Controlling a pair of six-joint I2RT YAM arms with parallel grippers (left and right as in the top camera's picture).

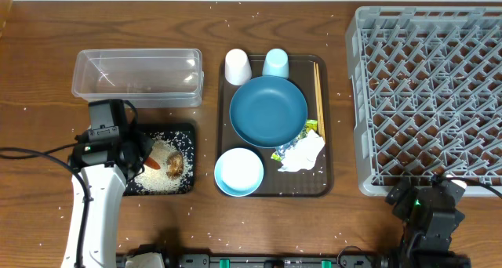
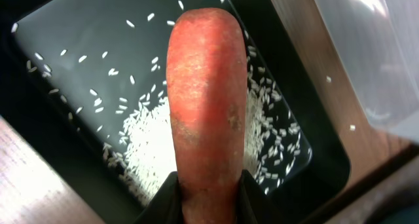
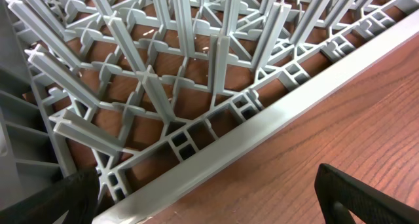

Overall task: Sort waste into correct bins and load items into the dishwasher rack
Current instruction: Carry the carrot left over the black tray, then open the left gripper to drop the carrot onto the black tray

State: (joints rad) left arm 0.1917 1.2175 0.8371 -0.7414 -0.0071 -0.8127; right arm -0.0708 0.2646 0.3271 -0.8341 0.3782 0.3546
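Overhead, the left end effector (image 1: pixel 135 152) sits over the shallow black tray (image 1: pixel 190 135) at the left of the counter (image 1: pixel 47 88), closed on the orange carrot (image 1: pixel 150 163). The left wrist view shows the carrot clamped at its narrower end between the dark fingers (image 2: pixel 157 207), its length reaching out over the tray floor. Loose white rice (image 2: pixel 147 149) lies heaped and scattered beneath it. Whether the carrot touches the rice cannot be told. A brown food lump (image 1: pixel 174 164) lies in the same tray, just beside the carrot's end. The clear plastic tub (image 1: pixel 137 55) stands just behind the tray.

In the middle, the brown serving tray (image 1: pixel 325 182) holds the dark-blue plate (image 1: pixel 268 110). The white bowl (image 1: pixel 238 172) is in front of the plate, and the white cup (image 1: pixel 237 66) and light-blue cup (image 1: pixel 275 63) stand upside down behind it. The wooden chopsticks (image 1: pixel 318 92) lie along the tray's right edge. The crumpled white napkin (image 1: pixel 302 154) and the green-yellow packet (image 1: pixel 311 128) rest beside the plate's right front.

The grey dishwasher rack (image 1: pixel 427 88) fills the right side. The right end effector (image 3: pixel 209 207) hovers low by the rack's near edge, fingers spread wide apart and gripping nothing.
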